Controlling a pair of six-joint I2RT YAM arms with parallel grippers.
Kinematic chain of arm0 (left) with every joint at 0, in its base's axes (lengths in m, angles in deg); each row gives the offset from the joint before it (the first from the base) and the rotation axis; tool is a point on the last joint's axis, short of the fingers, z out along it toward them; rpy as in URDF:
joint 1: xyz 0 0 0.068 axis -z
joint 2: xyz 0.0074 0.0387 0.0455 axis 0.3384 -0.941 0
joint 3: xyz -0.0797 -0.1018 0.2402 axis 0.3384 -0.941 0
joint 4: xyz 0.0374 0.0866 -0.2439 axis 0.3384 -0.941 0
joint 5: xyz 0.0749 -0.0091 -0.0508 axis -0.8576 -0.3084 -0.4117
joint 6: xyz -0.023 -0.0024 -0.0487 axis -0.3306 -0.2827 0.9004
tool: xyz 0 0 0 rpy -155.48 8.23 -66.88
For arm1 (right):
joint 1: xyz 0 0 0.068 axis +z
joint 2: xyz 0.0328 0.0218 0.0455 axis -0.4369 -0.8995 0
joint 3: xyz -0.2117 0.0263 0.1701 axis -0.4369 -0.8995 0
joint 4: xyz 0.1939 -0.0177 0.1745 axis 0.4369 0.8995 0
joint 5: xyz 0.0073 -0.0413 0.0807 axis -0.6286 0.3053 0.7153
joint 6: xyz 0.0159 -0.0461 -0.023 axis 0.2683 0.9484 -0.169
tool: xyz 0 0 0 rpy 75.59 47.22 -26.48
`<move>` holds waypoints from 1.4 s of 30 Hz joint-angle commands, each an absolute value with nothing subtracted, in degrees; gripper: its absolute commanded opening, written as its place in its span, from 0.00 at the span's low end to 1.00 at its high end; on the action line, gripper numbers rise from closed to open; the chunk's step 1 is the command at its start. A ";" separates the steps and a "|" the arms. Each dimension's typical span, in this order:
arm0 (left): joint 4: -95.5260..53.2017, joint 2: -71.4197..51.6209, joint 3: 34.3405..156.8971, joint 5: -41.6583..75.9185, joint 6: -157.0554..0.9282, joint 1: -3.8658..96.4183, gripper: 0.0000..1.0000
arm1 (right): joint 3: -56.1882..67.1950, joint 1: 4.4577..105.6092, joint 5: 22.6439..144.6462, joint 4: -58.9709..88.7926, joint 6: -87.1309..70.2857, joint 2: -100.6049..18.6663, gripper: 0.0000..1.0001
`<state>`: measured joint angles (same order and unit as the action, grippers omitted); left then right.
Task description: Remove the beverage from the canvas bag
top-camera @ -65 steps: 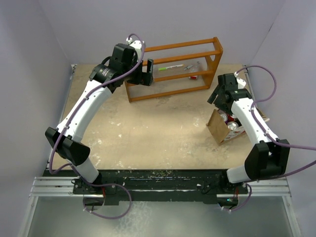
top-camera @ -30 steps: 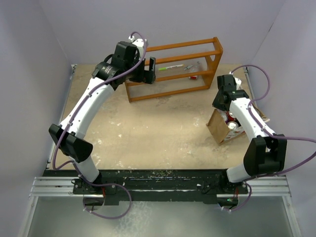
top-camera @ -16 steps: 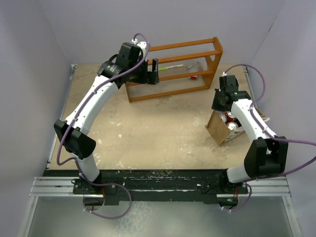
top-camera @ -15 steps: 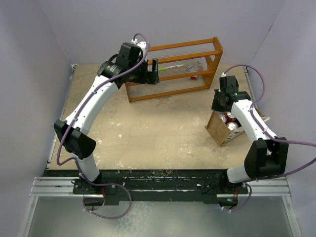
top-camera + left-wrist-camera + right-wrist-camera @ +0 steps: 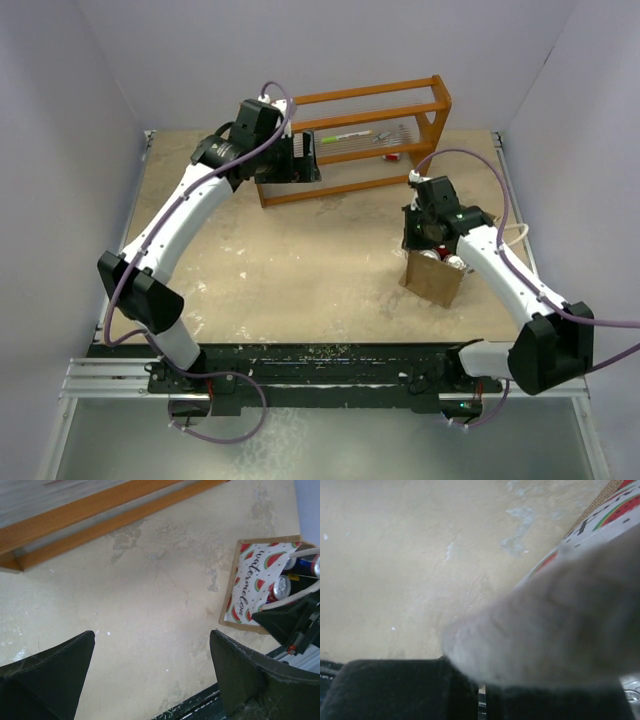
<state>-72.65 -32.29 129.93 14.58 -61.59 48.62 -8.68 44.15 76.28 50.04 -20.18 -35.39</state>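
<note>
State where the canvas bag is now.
In the top view, the canvas bag stands on the right half of the table, under the right gripper, nearer than the orange wooden rack.

We see a small tan canvas bag (image 5: 432,282) standing open at the right of the tabletop (image 5: 300,250), its watermelon-print outer side showing. Inside are upright beverage cans (image 5: 281,586), perhaps three.

Top camera overhead from near edge, left wrist looking down, right wrist close-up, canvas bag (image 5: 433,280) shared
</note>
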 commanded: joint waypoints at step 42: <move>-78.36 8.25 102.63 32.87 -48.72 48.17 0.99 | 5.97 61.89 58.85 79.90 -42.59 -18.61 0.66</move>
